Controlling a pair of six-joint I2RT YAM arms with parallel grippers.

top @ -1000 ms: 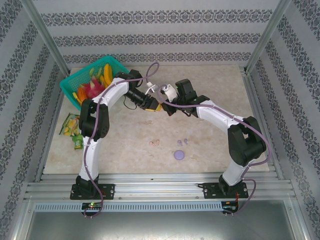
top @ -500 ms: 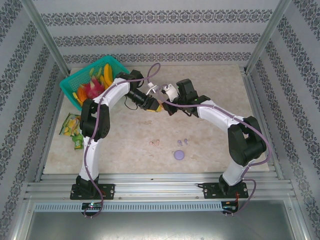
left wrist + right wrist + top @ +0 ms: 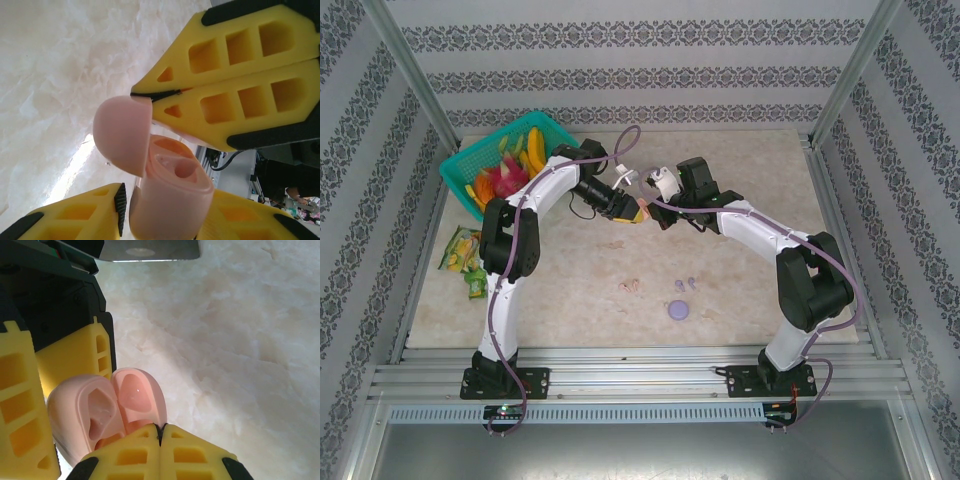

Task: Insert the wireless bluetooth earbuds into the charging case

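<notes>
The left gripper (image 3: pixel 167 215) is clasping the pink charging case (image 3: pixel 175 197) between narrowly parted jaws — the right gripper (image 3: pixel 161 432), fingers (image 3: pixel 195 455) pressed together, is touching the edge of its open lid (image 3: pixel 122 135).

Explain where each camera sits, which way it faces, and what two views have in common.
Top external: fixed above and behind the arms, looking down at the table; both arms show whole, meeting over it.
Left wrist: on the left arm, looking along its left pincer, which holds the open pink case.
Right wrist: on the right arm, looking down past its shut right pincer at case and table.
Shared: both wrist views show the case and the other arm's pincer.
</notes>
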